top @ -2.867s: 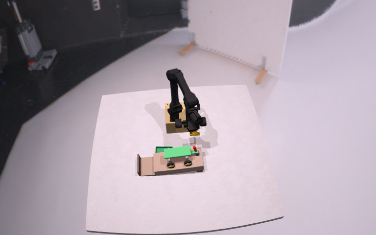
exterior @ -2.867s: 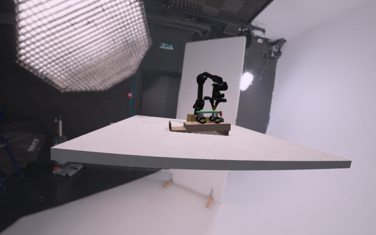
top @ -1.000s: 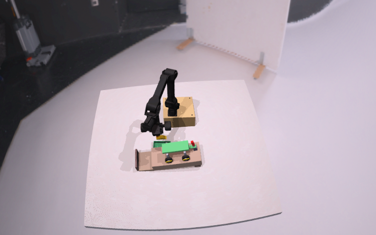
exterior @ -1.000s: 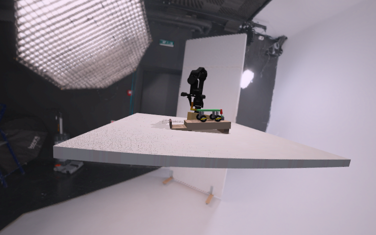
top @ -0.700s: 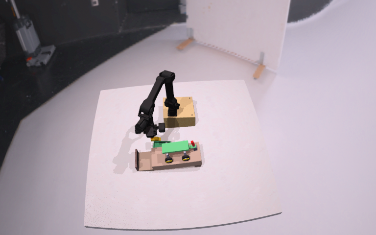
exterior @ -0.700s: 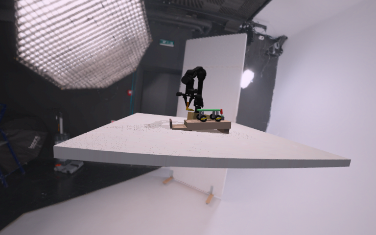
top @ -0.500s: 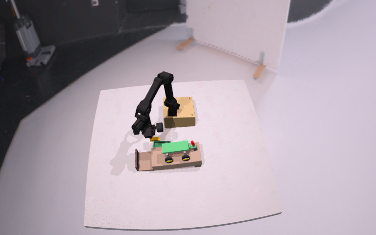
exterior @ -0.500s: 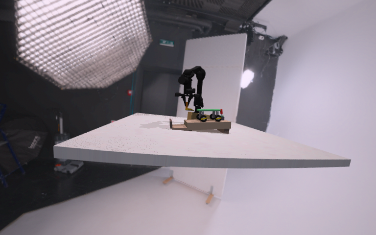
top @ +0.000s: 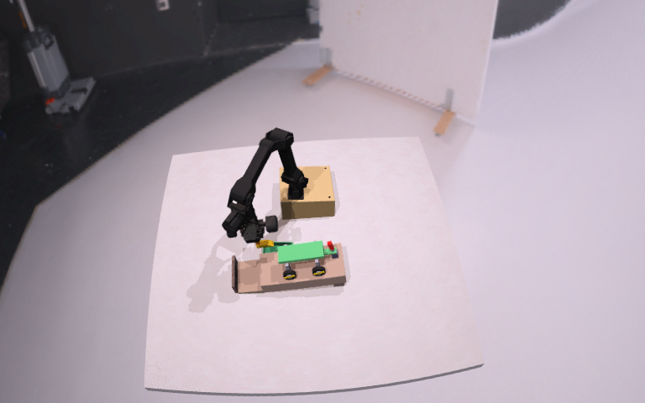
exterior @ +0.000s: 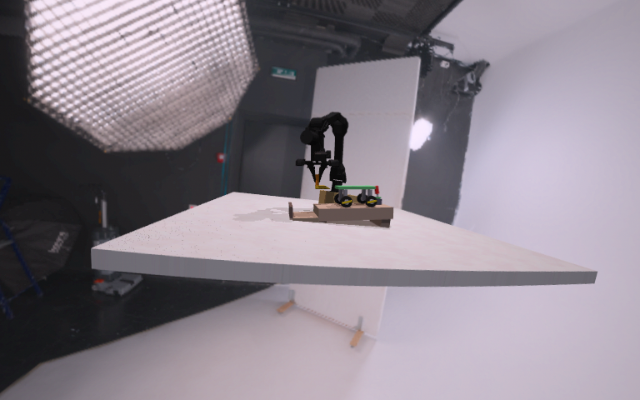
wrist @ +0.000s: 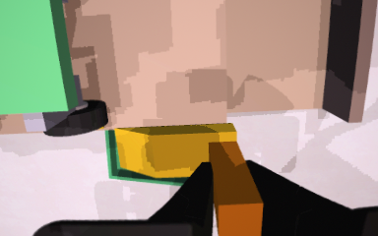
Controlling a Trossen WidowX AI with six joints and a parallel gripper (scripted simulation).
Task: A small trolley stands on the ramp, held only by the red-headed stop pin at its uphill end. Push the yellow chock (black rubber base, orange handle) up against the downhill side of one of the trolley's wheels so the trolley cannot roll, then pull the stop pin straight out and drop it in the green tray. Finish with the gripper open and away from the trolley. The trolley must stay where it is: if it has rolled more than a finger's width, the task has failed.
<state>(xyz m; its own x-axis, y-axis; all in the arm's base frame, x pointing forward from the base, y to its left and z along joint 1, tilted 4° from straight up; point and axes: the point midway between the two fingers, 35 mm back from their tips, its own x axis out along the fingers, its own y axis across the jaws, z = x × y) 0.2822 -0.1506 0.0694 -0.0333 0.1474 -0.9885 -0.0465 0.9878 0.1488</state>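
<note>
My gripper [top: 255, 236] [exterior: 317, 173] [wrist: 225, 170] is shut on the orange handle [wrist: 237, 194] of the yellow chock [top: 265, 243] [exterior: 317, 180] [wrist: 169, 148]. It holds the chock in the air beside the far edge of the tan ramp [top: 295, 281] [exterior: 353, 212] [wrist: 197, 59]. The chock hangs over the green tray [top: 270, 249] [wrist: 111, 158], which shows only as a rim. The trolley has a green deck [top: 300, 251] [exterior: 356, 187] [wrist: 27, 54] and stands on the ramp. One black wheel [wrist: 79, 120] is just left of the chock. The red-headed stop pin [top: 330, 245] [exterior: 377, 189] stands at the trolley's uphill end.
A tan stop wall [top: 234, 274] [wrist: 345, 54] closes the ramp's low end. The arm's wooden base block [top: 309, 196] stands behind the ramp on the white table [top: 309, 342] [exterior: 330, 263]. A white backdrop panel [top: 409, 47] stands far behind.
</note>
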